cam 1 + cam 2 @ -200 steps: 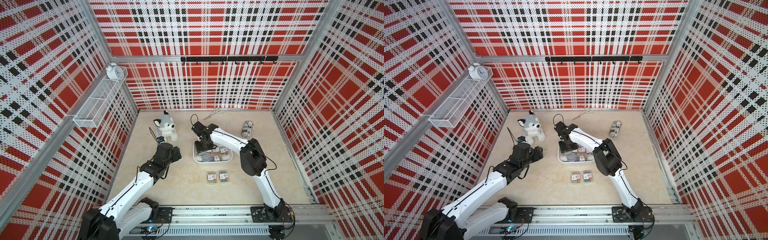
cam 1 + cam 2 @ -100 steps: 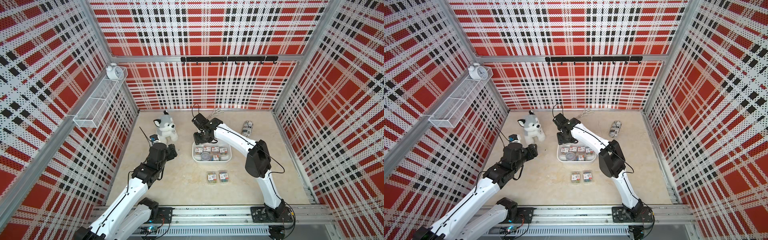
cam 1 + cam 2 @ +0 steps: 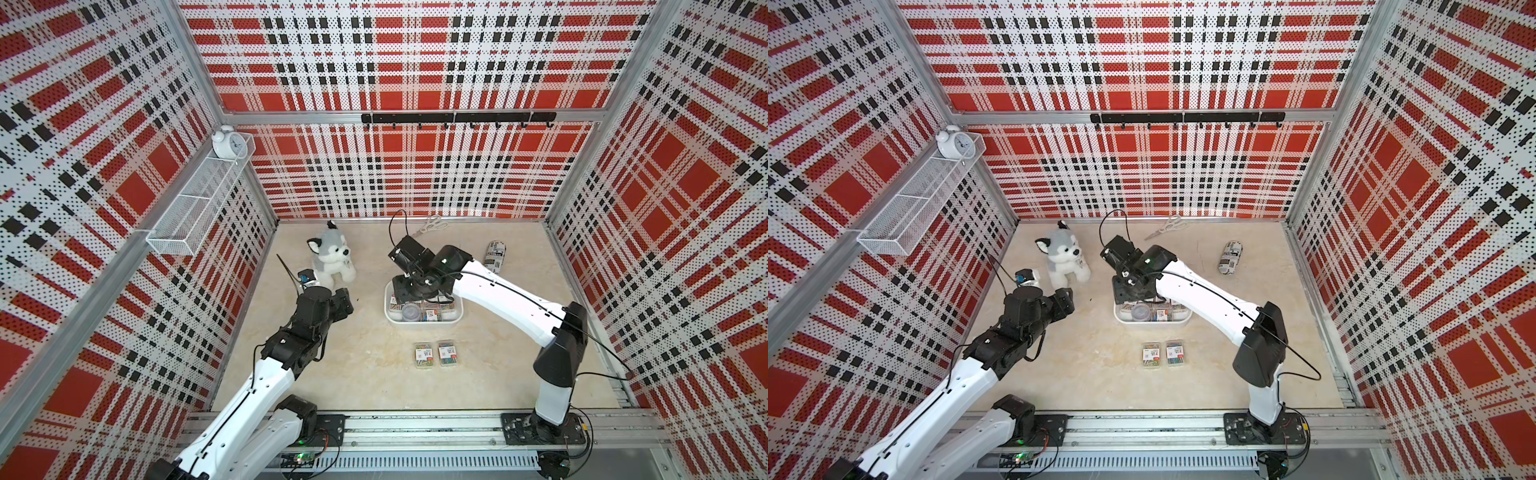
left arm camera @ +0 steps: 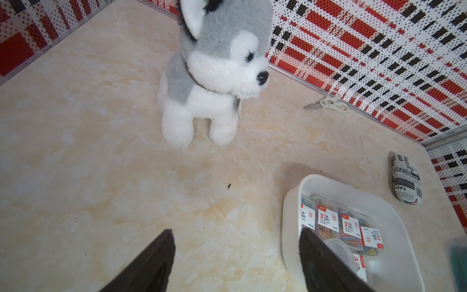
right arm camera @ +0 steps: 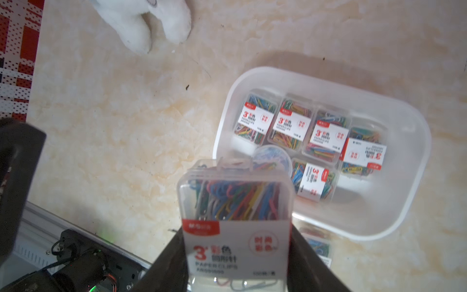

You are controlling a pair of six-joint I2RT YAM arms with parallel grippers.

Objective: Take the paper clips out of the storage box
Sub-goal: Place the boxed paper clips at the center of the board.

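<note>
High top views look down; close wrist views share the storage box (image 4: pixel 394 222) (image 5: pixel 404 177).

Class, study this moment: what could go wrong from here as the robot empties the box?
1. The right gripper pinches the held case only at its label end; it might slip and drop into the storage box.
2. Setting it down could knock the two cases on the table.

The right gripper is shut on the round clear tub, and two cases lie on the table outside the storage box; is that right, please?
Not the tub: the right wrist view shows the right gripper shut on a rectangular case of paper clips.
</note>
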